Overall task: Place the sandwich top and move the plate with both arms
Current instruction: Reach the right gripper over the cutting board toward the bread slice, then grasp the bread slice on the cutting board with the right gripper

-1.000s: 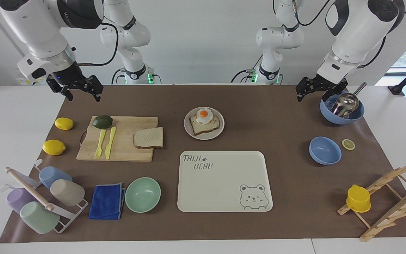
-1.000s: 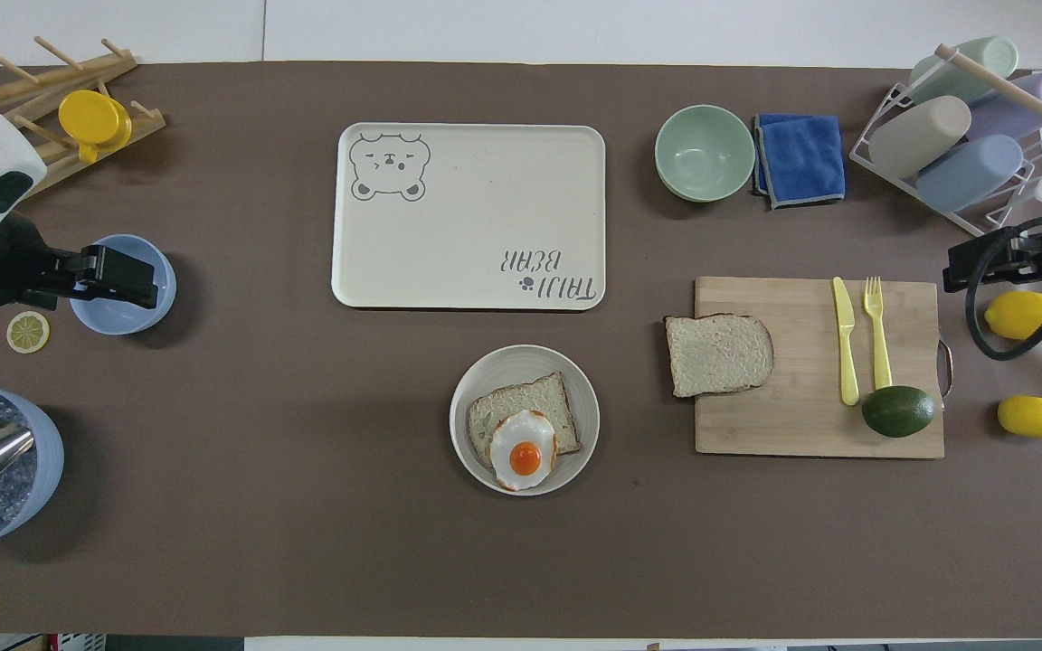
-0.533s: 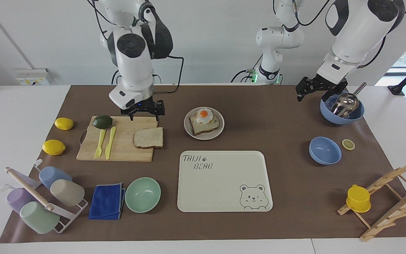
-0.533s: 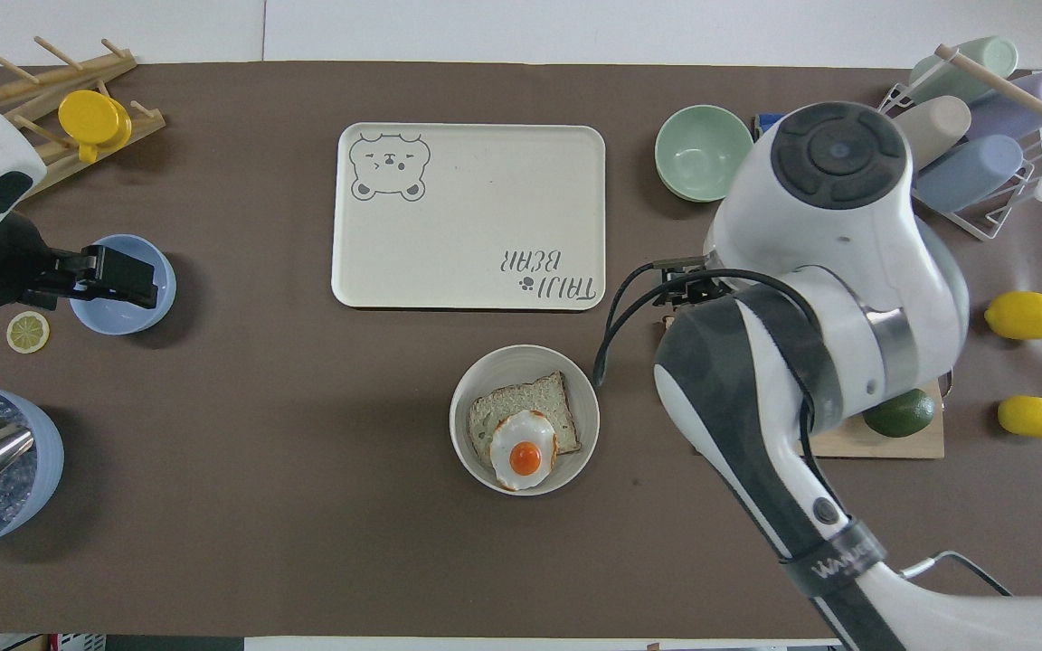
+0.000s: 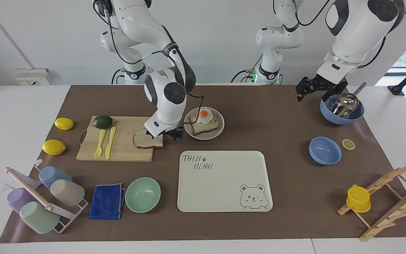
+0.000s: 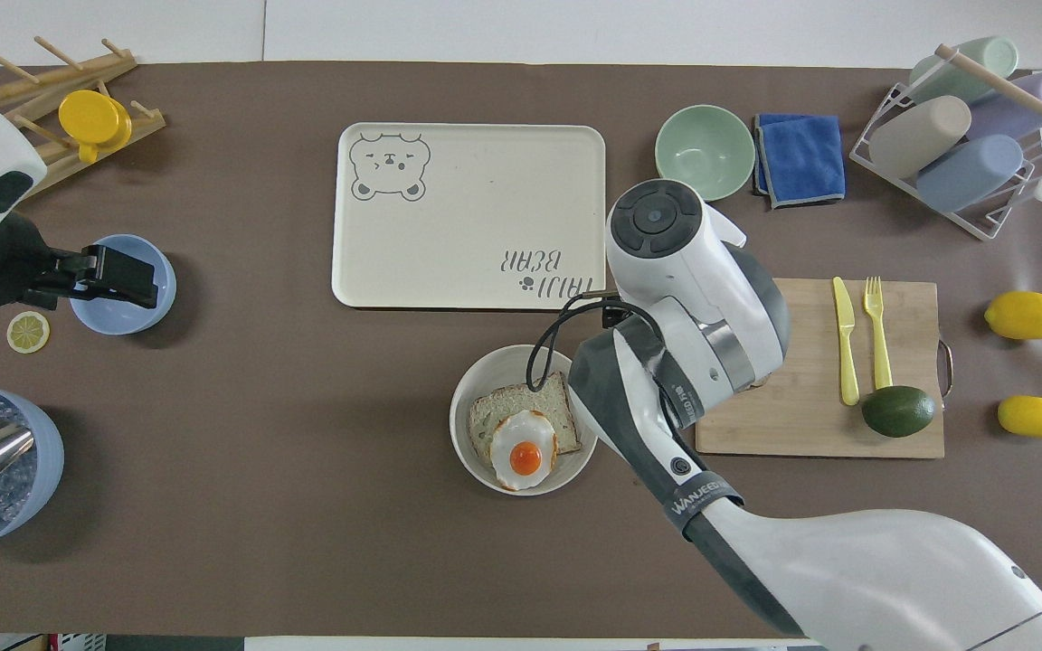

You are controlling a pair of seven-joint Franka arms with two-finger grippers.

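The squarish slice of light brown speckled bread with a darker crust (image 5: 148, 139), the sandwich top, is seen lying flat on the end of the pale wooden cutting board (image 5: 118, 139) nearest the small round beige-grey plate (image 5: 214, 134), and in the overhead view it's completely hidden under the arm. The right gripper (image 5: 165, 135) is moving low right at the plate-side edge of that slice, with its black fingers spread apart and nothing pinched between them; whether the bread is actually touched can't be told. The plate is found on the brown mat just beside the board, nearer the robots than the cream rectangular bear tray (image 5: 224, 181), and another bread slice topped with a fried egg (image 5: 204, 114) is carried on it. The left gripper (image 5: 315, 91) is held up in the air next to the small empty blue bowl, jaws wide apart and empty, just waiting.
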